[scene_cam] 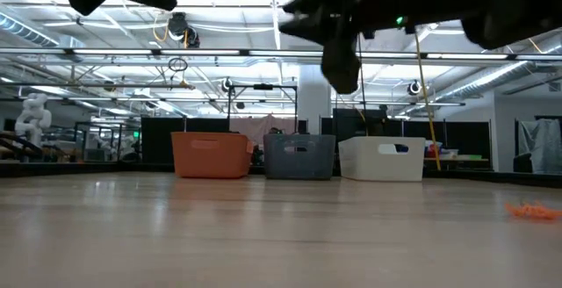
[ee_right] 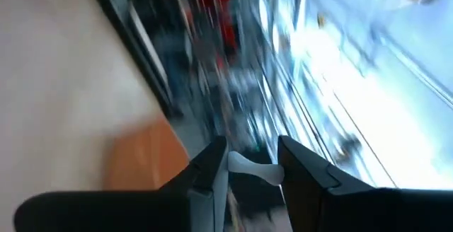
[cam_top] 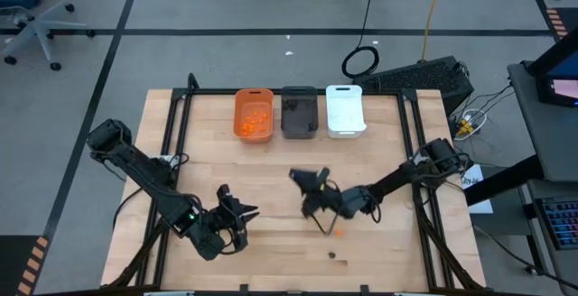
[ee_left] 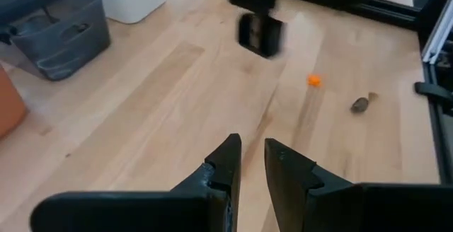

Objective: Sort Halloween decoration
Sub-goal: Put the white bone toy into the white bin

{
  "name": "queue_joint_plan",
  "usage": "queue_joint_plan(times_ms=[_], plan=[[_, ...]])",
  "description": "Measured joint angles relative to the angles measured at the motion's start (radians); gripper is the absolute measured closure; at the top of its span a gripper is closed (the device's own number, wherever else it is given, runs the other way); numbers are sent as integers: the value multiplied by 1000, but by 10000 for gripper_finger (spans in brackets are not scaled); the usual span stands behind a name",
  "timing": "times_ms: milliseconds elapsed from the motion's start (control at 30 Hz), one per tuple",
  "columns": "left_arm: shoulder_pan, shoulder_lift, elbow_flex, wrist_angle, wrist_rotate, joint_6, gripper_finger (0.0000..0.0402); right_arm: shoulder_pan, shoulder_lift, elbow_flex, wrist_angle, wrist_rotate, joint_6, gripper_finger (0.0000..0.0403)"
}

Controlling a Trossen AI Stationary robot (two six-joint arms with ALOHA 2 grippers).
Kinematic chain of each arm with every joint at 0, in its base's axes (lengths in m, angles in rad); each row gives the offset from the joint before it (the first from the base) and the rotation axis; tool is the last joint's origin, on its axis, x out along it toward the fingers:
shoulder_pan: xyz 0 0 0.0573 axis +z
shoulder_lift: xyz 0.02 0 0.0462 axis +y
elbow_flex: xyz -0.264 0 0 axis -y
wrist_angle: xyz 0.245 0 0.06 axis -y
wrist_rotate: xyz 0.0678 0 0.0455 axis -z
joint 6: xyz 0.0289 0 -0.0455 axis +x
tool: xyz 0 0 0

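My right gripper hovers over the middle of the table, shut on a small white stick. My left gripper hangs above the table's near left part. Its fingers stand slightly apart with nothing between them. An orange piece and a dark lump lie on the wood near the front, to the right of my left gripper. Both also show in the left wrist view, the orange piece beside the dark lump. An orange bin, a dark grey bin and a white bin stand in a row at the far edge. My right gripper pinches the white stick between its two fingers, and the stick spans the gap from one finger to the other. The fingers point about level, toward the far left. The stick is lifted clear of the table.
The orange bin holds several orange pieces. Bare wood lies between the bins and both grippers. A black frame runs along the table's edges. The floor beyond the far edge has cables on it.
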Motion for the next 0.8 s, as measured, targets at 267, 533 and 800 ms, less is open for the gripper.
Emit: queue_joint_plan(times_ms=[267,533,800], plan=[[-1,0,0,-83,-6,1,336,-174,-2,0,54,214,-196,317],[-1,1,0,-114,2,1,336,-413,-2,-77,82,232,-109,317],[3,1,0,-163,1,2,336,-581,-2,-235,254,234,94,316]])
